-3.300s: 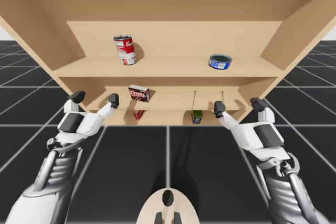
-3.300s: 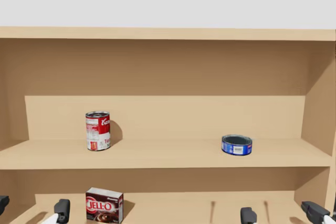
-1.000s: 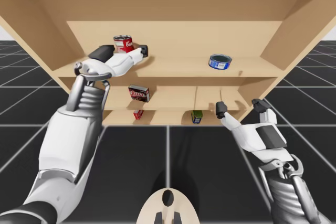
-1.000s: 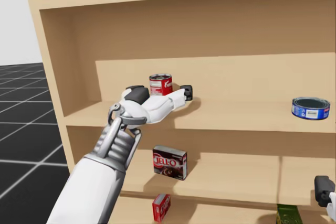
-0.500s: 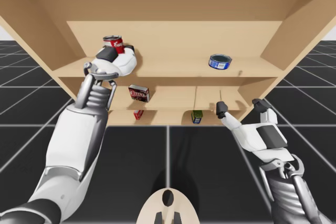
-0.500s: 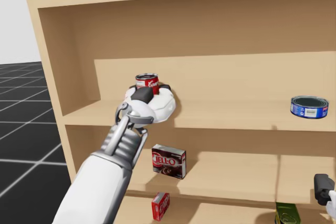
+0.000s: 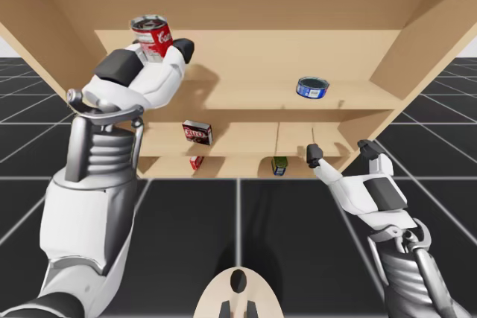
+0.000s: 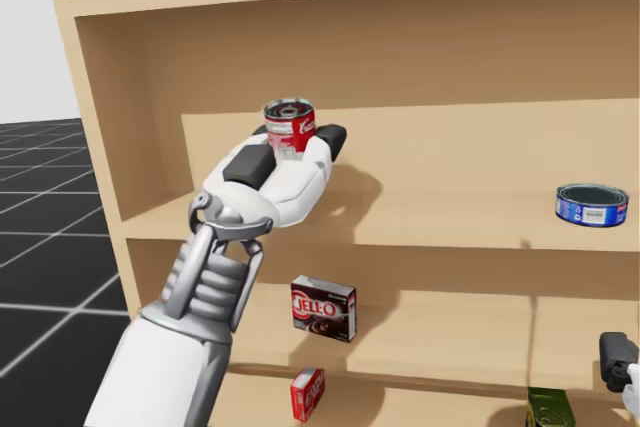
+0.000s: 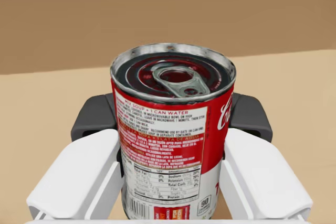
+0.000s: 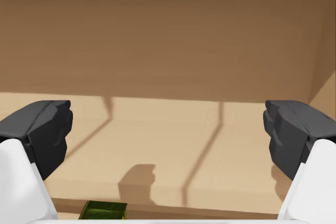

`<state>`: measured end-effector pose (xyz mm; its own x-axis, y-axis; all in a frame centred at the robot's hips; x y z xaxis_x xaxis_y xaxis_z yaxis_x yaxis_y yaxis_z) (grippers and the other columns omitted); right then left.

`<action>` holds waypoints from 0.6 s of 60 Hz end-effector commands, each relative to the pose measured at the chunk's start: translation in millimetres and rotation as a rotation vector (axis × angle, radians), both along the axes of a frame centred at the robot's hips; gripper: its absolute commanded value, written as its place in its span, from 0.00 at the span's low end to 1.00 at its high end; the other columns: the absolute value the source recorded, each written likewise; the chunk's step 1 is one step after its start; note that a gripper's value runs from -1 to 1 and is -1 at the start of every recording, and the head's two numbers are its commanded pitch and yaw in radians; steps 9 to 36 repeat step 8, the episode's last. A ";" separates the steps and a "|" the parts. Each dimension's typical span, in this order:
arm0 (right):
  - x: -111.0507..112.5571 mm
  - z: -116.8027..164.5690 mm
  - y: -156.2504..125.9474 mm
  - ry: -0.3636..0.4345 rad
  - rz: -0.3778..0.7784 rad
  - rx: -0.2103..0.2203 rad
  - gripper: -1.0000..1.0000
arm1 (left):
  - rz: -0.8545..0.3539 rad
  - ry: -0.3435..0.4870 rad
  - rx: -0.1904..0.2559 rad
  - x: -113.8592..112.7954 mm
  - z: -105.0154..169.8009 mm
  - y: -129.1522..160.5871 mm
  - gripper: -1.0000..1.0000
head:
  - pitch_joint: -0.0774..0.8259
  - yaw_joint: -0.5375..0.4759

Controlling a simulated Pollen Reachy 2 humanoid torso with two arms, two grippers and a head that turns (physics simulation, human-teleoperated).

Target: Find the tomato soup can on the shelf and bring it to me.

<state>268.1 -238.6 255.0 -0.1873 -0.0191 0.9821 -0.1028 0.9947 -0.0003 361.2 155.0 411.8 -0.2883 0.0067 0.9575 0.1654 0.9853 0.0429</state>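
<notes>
Item one, tomato soup can (image 9: 173, 145): red and white, pull-tab top up, roughly upright, gripped from both sides by my left claw (image 9: 171, 119), dark pads pressed to its flanks. Location: in the air in front of the left end of the shelf (image 7: 246, 97) upper board, no longer resting on it. Change logged: half a second ago the can stood on that board with the claw closing round it; now it is lifted clear and drawn out toward me, so I judge the pick done and only the carry back remaining. Item two, flat blue can (image 7: 312, 87): right part of the upper board, untouched. Item three, dark box (image 7: 197, 132): middle board, left of centre. Items four and five, small red box (image 7: 197, 162) and green can (image 7: 279, 165): lowest board, near its front edge. Right claw (image 10: 168, 129): fingers spread wide, holding nothing, parked before the lower right boards, as before.
</notes>
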 end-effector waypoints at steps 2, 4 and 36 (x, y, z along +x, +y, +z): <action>-0.6 0.0 0.7 0.003 0.000 0.008 0.00 | 0.043 0.144 0.045 -48.0 17.9 4.9 1.00 | 0.27 0.74; -0.9 0.2 0.5 0.006 0.004 0.012 0.00 | 0.044 0.140 0.053 -54.1 15.8 6.4 1.00 | 0.27 0.74; -1.5 0.6 0.7 0.012 0.011 0.015 0.00 | 0.035 0.131 0.060 -74.7 9.3 11.7 1.00 | 0.27 0.74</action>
